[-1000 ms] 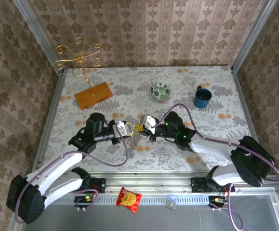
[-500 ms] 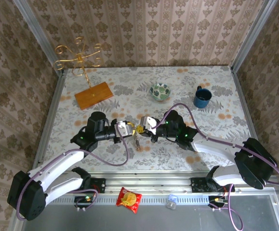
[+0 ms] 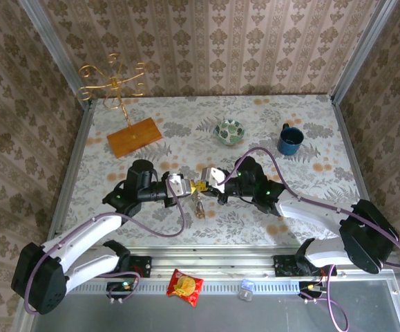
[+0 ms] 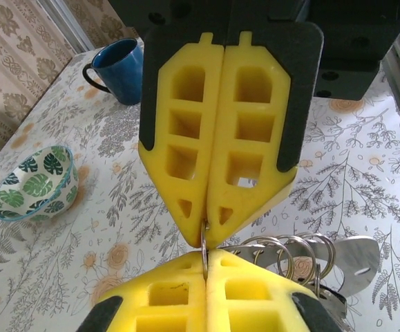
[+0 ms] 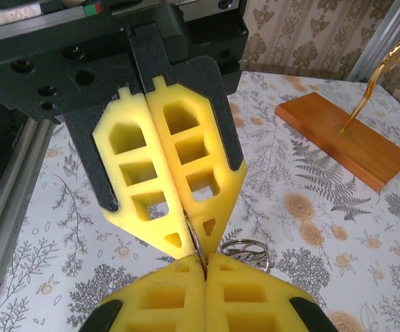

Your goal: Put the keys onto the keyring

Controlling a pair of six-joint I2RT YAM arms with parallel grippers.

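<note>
Keyring point(image 4: 204, 238): held mid-air, nearer the arm bases than the bowl point(image 3: 229, 131). It is pinched tip-to-tip by the clenched jaws of the left gripper point(image 4: 206, 257) and right gripper point(image 5: 205, 264). Risk: the thin ring could be twisted free by an uneven pull and dropped onto the counter point(image 3: 303, 173).

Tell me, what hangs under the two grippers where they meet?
A bunch of metal rings with a flat silver piece. The yellow fingers cover where the pinched ring joins them.

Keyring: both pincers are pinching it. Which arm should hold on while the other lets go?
Left, narrowly. The left pincer and right pincer both pinch the keyring tip to tip, but the ring bunch hangs beside the left one.
</note>
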